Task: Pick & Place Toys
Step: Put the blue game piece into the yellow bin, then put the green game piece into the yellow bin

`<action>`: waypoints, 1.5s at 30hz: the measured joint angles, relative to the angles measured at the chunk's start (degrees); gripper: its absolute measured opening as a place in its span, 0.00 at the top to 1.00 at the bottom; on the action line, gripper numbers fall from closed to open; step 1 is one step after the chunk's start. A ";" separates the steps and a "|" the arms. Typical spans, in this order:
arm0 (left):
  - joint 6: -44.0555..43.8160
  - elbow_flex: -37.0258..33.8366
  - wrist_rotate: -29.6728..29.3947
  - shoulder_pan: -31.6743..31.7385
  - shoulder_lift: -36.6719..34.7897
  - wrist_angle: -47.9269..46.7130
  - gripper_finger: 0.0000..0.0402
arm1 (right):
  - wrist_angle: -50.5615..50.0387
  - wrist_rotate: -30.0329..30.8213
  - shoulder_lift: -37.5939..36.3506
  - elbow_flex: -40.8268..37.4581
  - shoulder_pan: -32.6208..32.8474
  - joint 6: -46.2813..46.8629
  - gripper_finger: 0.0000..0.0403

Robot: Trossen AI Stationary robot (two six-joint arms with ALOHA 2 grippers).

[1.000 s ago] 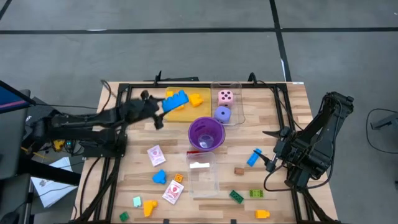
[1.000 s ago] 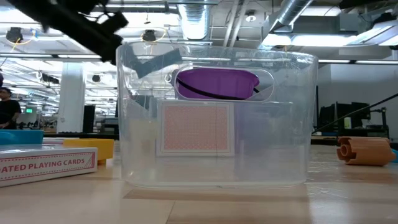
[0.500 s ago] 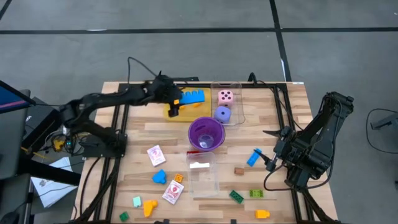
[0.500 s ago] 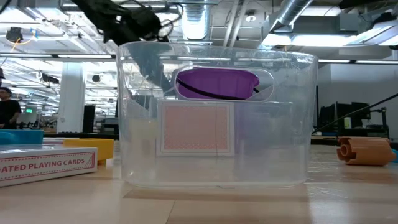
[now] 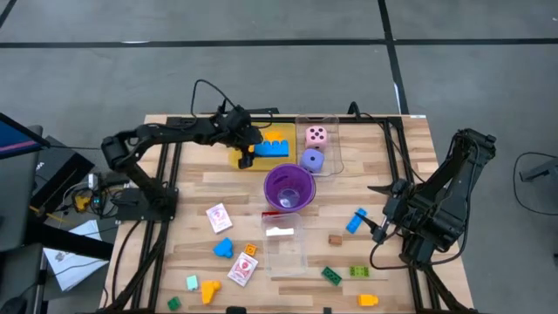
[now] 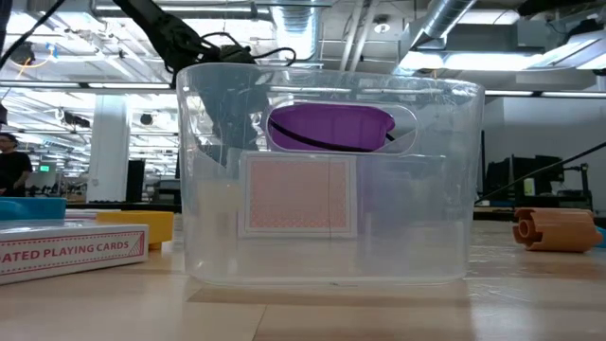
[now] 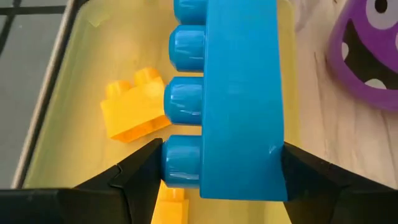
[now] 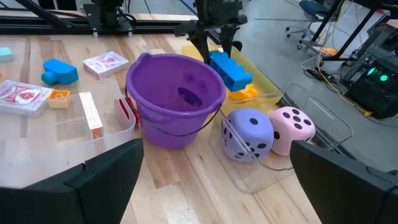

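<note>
High view: left gripper [image 5: 250, 146] reaches over the yellow tray [image 5: 281, 133] at the counter's [image 5: 410, 157] far side.
Left fingers: clenched on the long blue brick [image 7: 236, 93], one finger [image 7: 134, 177] at each side of it.
Blue brick: above the yellow tray, just beside the purple cup [image 5: 289, 187]; whether it touches the tray floor, cannot tell.
Yellow brick [image 7: 132, 113]: lies in the tray beside the blue one.
Dice: pink die [image 5: 316, 135] and purple die [image 5: 311, 160] sit in a clear tray [image 5: 330, 122] next to the yellow one.
Right gripper [image 5: 381, 222]: waits at the right edge, fingers released wide, nothing between them.
Loose toys: cards [image 5: 218, 216], small blue brick [image 5: 356, 220], green brick [image 5: 330, 276] scattered on the near counter.
</note>
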 joint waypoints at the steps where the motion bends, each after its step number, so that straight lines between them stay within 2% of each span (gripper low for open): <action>1: -0.02 0.00 0.08 -0.01 0.36 0.19 0.36 | 0.13 0.00 0.00 0.00 0.00 0.01 0.01; 13: -0.12 0.00 0.15 -0.05 5.64 3.33 0.36 | 0.14 0.00 0.00 0.00 0.00 -0.01 0.01; 26: 0.03 0.00 1.65 -0.50 5.94 3.69 0.35 | 0.18 -0.02 0.00 0.00 0.00 -0.01 0.01; 37: -0.13 0.00 1.79 -0.54 5.94 3.66 0.18 | 0.20 -0.37 0.00 0.00 0.00 -0.01 0.01; 45: -0.05 0.00 1.77 -0.54 5.93 3.67 0.17 | 0.21 -0.48 0.00 0.00 0.00 -0.01 0.01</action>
